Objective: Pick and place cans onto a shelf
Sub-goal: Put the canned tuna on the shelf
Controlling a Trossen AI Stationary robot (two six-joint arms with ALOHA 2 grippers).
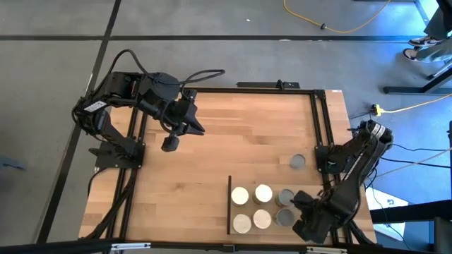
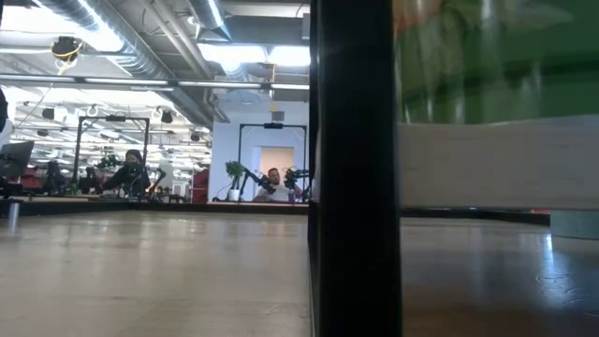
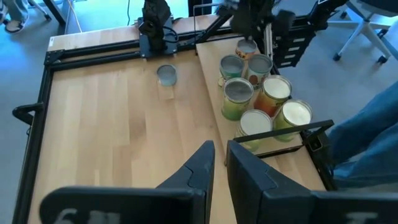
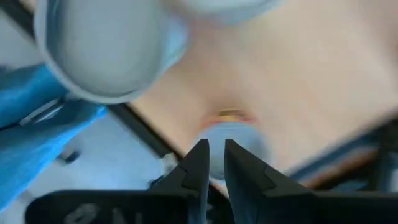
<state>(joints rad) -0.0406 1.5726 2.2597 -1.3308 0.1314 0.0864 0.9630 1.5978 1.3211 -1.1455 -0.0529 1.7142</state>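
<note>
A: Light-wood table [image 1: 212, 141] fills the overhead view, framed by black rails. Where are the cans?

B: Seven stand clustered on the shelf [image 1: 244, 240], a light-wood panel at the lower right of the overhead frame with a thin black strip along its left edge. Four cream-topped cans [image 1: 251, 207] sit in a square; two grey-topped cans [image 1: 285, 207] stand just to their right, and a small one is hidden under the right gripper. One more grey-topped can [image 1: 297, 162] stands alone on the table, up and to the right of the shelf.

A: And the grippers?

B: The right gripper [image 1: 302, 200] sits at the lower right, just beside the grey-topped pair. Its wrist view shows the fingers [image 4: 198, 167] a narrow gap apart, with nothing between them. The left gripper [image 1: 169, 144] hovers at the upper left, well apart from every can; its fingers [image 3: 198, 169] are also only slightly parted, holding nothing.

A: The table-level view?

B: A dark upright post [image 2: 356, 168] blocks the middle.
</note>
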